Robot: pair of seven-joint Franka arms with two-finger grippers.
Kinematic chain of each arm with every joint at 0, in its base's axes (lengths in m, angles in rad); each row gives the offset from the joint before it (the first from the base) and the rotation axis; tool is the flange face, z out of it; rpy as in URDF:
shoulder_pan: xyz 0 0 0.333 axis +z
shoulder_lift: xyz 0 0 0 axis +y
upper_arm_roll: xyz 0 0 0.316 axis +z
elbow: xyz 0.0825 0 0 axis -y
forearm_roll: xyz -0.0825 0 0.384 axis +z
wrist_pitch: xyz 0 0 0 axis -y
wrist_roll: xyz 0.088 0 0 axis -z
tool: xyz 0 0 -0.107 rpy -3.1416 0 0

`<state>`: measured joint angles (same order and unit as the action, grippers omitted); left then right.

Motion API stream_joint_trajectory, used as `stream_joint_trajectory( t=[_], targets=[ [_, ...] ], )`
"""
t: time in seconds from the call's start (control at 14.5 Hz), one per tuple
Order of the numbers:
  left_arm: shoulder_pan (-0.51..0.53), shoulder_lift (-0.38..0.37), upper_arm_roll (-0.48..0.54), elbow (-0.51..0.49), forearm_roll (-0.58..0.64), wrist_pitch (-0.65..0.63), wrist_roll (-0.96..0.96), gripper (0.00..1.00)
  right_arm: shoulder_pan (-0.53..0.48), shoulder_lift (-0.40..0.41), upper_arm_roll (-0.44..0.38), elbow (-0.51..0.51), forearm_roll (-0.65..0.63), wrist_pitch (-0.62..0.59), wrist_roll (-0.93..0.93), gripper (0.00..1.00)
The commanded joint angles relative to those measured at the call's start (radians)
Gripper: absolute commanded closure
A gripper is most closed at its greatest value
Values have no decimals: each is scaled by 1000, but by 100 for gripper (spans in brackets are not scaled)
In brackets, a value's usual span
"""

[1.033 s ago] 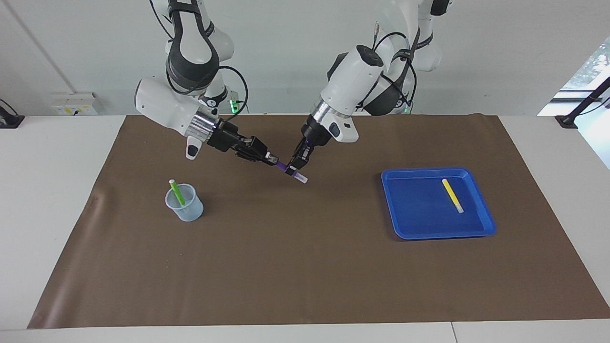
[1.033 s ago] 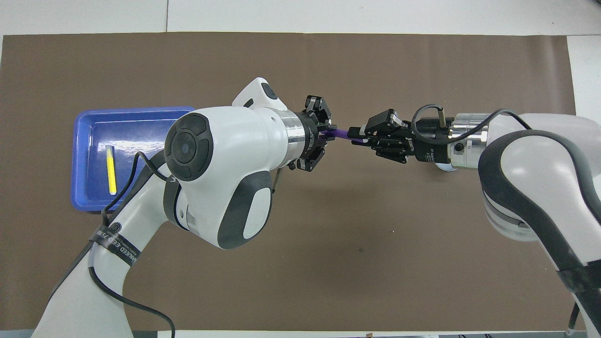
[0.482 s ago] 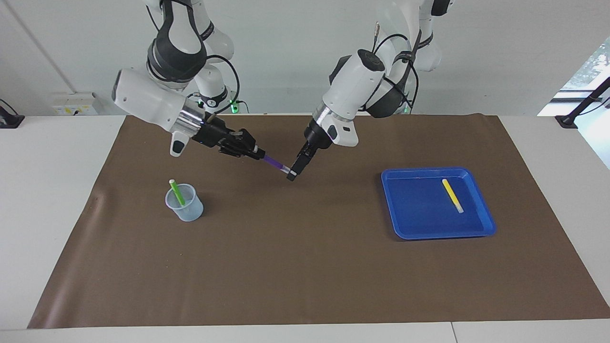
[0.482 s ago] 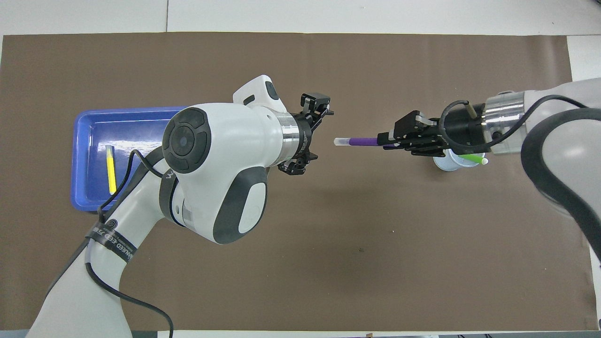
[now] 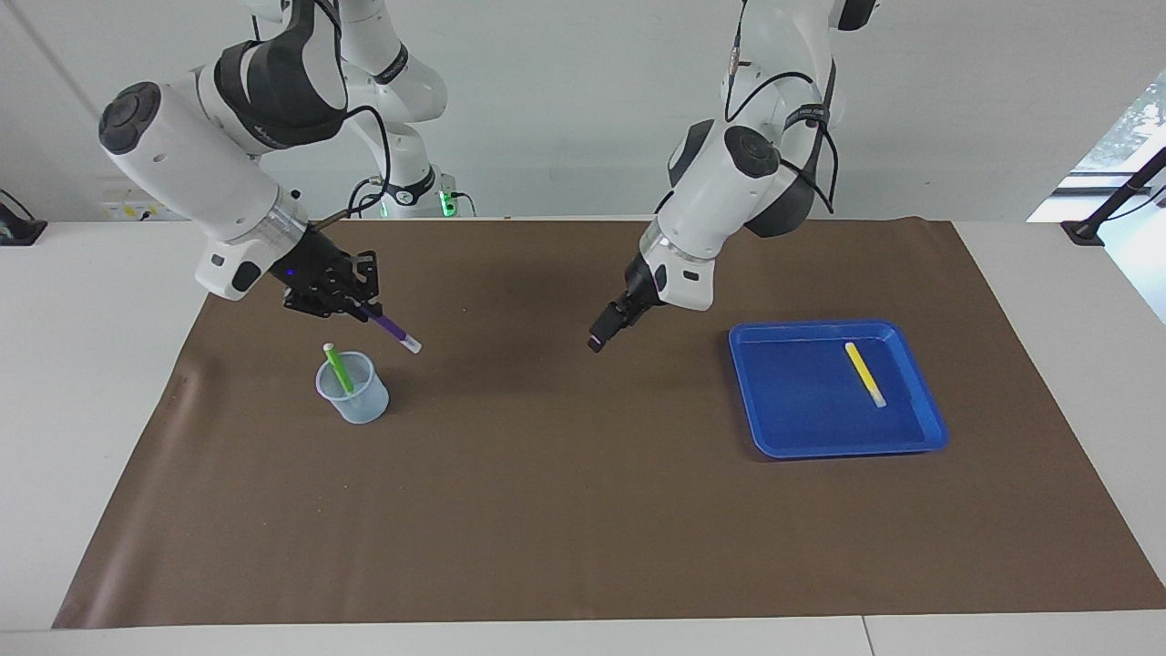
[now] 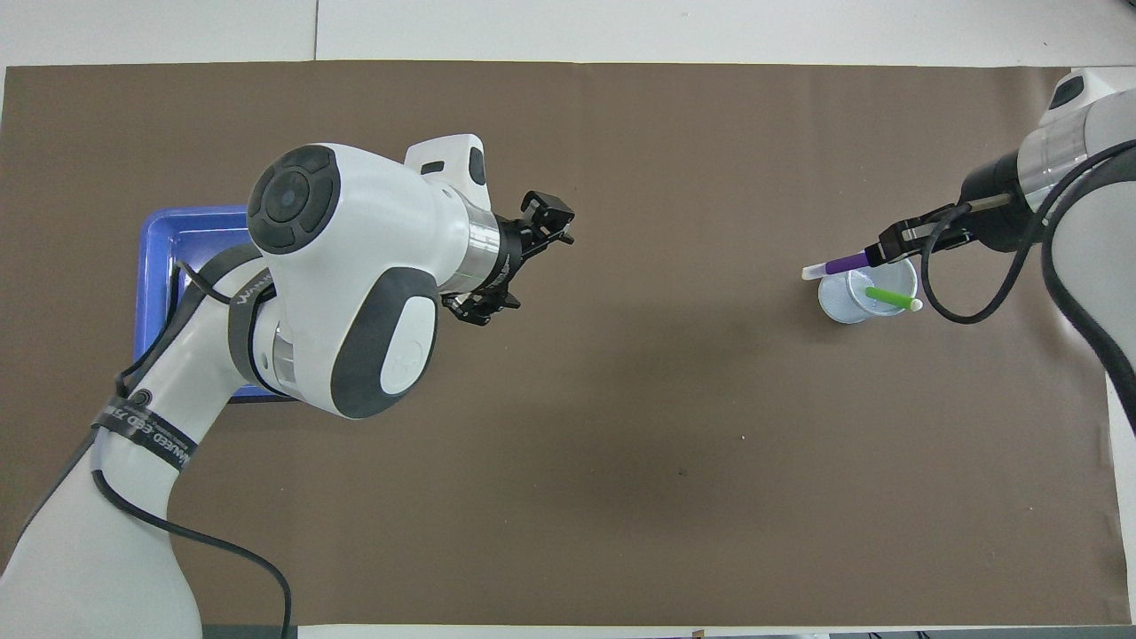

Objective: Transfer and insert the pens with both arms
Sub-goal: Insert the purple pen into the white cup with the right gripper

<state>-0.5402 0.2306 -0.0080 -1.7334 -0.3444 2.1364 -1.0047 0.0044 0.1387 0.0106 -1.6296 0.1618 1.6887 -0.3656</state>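
My right gripper (image 5: 357, 301) (image 6: 895, 243) is shut on the purple pen (image 5: 390, 327) (image 6: 840, 263). The pen slants down, pale cap end lowest, in the air just above the clear cup (image 5: 353, 390) (image 6: 854, 298). A green pen (image 5: 339, 367) (image 6: 890, 297) stands tilted in that cup. My left gripper (image 5: 603, 333) (image 6: 522, 260) hangs open and holds nothing, over the bare mat between the cup and the blue tray (image 5: 920, 401) (image 6: 153, 266). The yellow pen (image 5: 864, 374) lies flat in the tray; in the overhead view my left arm hides it.
A brown mat (image 5: 583, 510) (image 6: 674, 497) covers the table's middle, with white tabletop (image 5: 82, 364) around it. The tray sits toward the left arm's end, the cup toward the right arm's end. The green-lit bases of my two white arms stand at the wall.
The left gripper opened, let go of the purple pen and drew back toward the tray. The right gripper carried the pen away to the cup.
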Motion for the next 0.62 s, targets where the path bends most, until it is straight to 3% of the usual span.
stream_joint_trajectory(
  t=[0.0,0.14,0.55],
  targets=[
    [80,-82,-3,-130,97,-46,231,0,8,19,8,13,-186,23,-149,100],
    [153,-111,-3,-202,123,-30,441,0,8,12,8,-12,-252,38,-171,100],
    [342,-122,-3,-294,217,31,869,0,-4,-70,8,-263,-254,262,-179,100]
  ],
)
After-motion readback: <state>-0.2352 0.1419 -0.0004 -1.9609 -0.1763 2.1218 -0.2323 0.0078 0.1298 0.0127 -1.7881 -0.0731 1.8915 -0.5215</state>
